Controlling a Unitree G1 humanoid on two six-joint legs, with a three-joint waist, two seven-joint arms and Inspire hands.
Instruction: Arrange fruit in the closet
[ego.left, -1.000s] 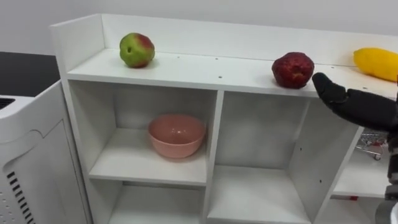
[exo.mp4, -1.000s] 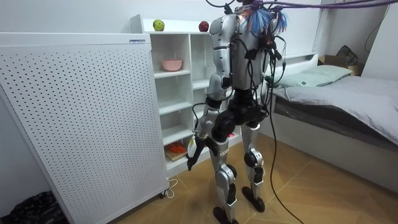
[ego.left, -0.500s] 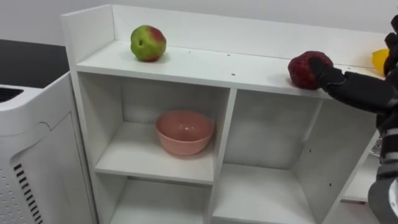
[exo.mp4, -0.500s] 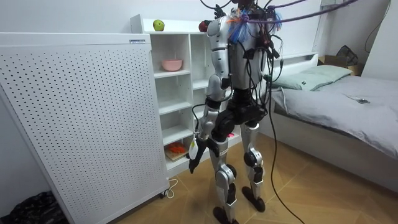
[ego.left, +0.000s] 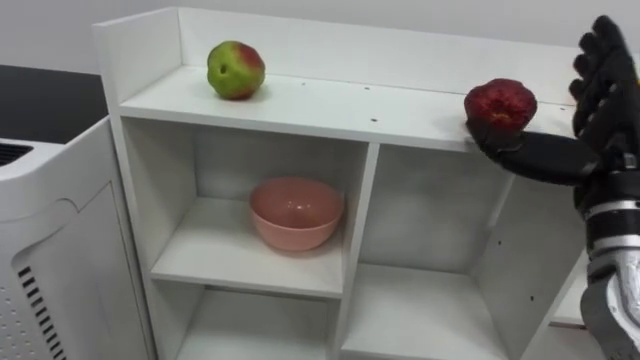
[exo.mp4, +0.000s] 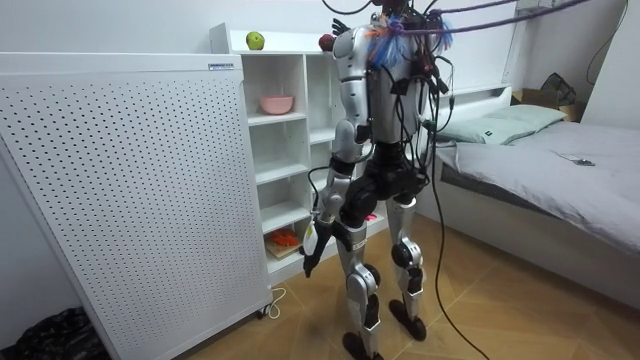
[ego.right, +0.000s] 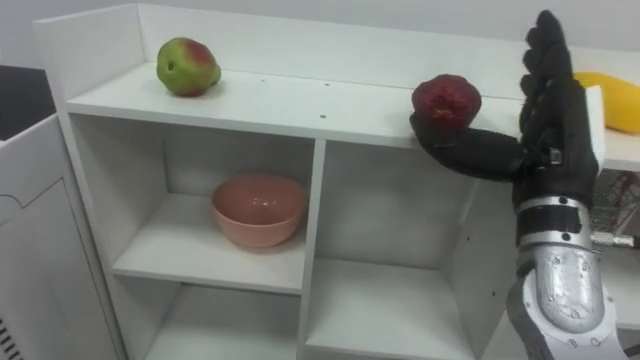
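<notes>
checking left eye view first: right hand (ego.left: 600, 135) is up at the right end of the closet (ego.left: 320, 105) top shelf. fingers straight and pointing upward, thumb stretched leftward along the shelf's front edge, right under the red fruit (ego.left: 500, 105). hand is spread, closed on nothing. a second ago it sat just to the right of the fruit. half a second ago its dark tip covered the fruit's right side. now the fingers have swung upright and only the thumb is at the fruit. fruit sits on the same spot of the shelf, so no pickup yet. green-red apple (ego.left: 236, 70) rests at the far left of that shelf, pink bowl (ego.left: 296, 212) in the upper left compartment, both as before. right eye view: same pose. thumb looks to touch the fruit's underside, cannot be sure. yellow fruit (ego.right: 612, 100) lies just behind the raised fingers. room view: robot stands facing the closet, between the white perforated panel (exo.mp4: 120, 190) and the bed (exo.mp4: 560, 160), stance unchanged, right arm raised to the top shelf. left hand (exo.mp4: 308, 252) hangs low beside the thigh, state cannot be told. judgement: the right hand is shaping to close round the red fruit. grasp is the step in hand, arranging hardly begun.
</notes>
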